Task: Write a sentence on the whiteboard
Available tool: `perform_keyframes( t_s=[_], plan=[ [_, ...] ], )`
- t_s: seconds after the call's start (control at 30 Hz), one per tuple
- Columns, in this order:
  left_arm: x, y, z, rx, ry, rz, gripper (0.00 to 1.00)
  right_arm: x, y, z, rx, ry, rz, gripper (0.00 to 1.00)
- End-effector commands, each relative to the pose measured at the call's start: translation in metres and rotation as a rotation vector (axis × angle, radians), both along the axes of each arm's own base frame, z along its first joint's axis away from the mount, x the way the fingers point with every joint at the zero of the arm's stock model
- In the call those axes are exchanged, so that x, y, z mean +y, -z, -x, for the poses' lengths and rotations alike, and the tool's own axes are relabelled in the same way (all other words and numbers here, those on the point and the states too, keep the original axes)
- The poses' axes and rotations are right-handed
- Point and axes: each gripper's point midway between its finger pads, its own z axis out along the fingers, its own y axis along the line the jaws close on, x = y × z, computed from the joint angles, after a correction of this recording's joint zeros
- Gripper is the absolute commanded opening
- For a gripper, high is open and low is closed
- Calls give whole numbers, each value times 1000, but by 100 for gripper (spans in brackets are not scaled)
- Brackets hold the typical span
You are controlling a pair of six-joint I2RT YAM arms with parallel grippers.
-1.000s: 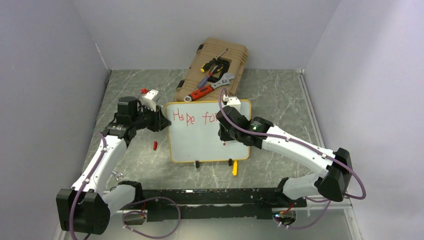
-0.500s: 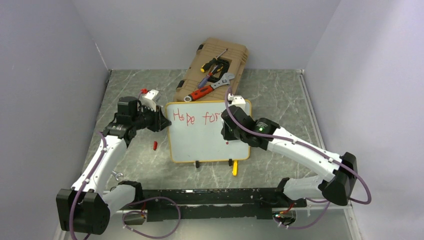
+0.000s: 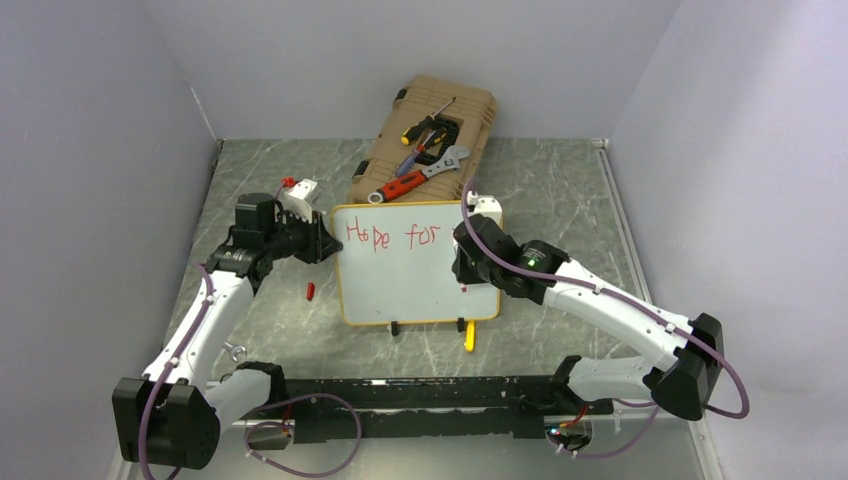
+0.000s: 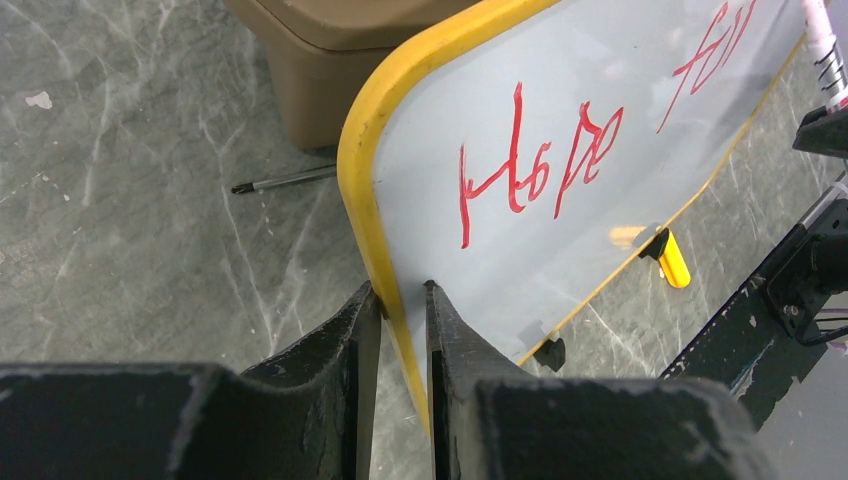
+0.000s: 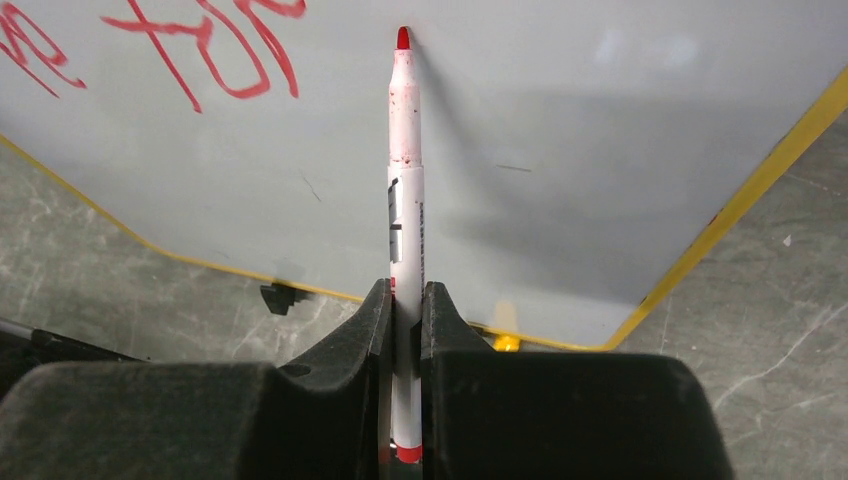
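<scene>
The whiteboard [image 3: 410, 290] stands in the middle of the bench [image 3: 560, 190], just in front of the tan tool case [image 3: 470, 115]. Of the sentence [image 3: 390, 236] I read only "Hope for", red, in 1 line near the top. My left end effector [image 4: 400, 290] is clenched on the board's left edge. My right end effector [image 5: 403, 290] grasps a red marker [image 5: 406, 200], with the tip at the surface right of "for".

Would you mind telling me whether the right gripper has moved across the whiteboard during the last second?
Yes. The right gripper, holding the red marker, has slid rightward toward the whiteboard's right edge.
</scene>
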Motion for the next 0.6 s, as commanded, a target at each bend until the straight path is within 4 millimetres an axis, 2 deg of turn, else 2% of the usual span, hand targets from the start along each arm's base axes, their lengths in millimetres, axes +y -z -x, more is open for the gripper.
perform_keyframes(
  t_s=[0.0,0.17,0.4,0.57],
  plan=[
    [-9,-11,4,-32,51,6,0,-2,-1,5,6,-4,-30,0],
    [-9,-11,4,-32,51,6,0,-5,3,1,22,16,-9,0],
    [-9,-12,4,-34,51,8,0,-25,6,0,35,80,1,0],
    [-9,-11,4,-33,53,9,0,-24,-2,-3,10,63,-12,0]
  ],
)
